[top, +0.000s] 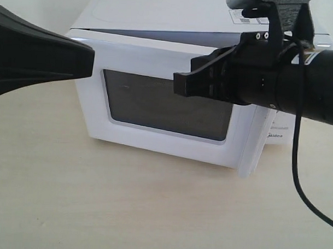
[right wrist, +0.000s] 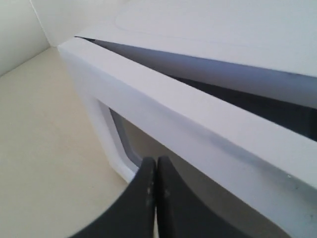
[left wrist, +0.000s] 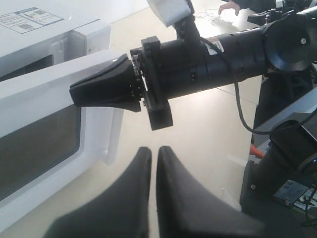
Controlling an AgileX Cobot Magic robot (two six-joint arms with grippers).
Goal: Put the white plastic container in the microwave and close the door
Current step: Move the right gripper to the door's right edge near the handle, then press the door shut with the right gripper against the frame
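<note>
The white microwave (top: 159, 15) stands on the tan table, and its door (top: 130, 63) is slightly ajar, with a dark gap (right wrist: 208, 74) along its top. The door's mesh window (top: 161, 108) faces me and the long handle (top: 252, 144) is at its right. My right gripper (top: 180, 84) is shut, with its tip close against the door's front above the window (right wrist: 156, 161); it also shows in the left wrist view (left wrist: 74, 95). Off to the left of the microwave, my left gripper (left wrist: 154, 150) is shut on nothing (top: 89, 59). The white plastic container is hidden.
The tan table (top: 125, 205) spreads in front of the microwave. A black cable (top: 298, 178) hangs from the right arm. Stickers (left wrist: 29, 19) lie on the microwave's top. The robot's dark base (left wrist: 282, 183) stands beyond the table's edge.
</note>
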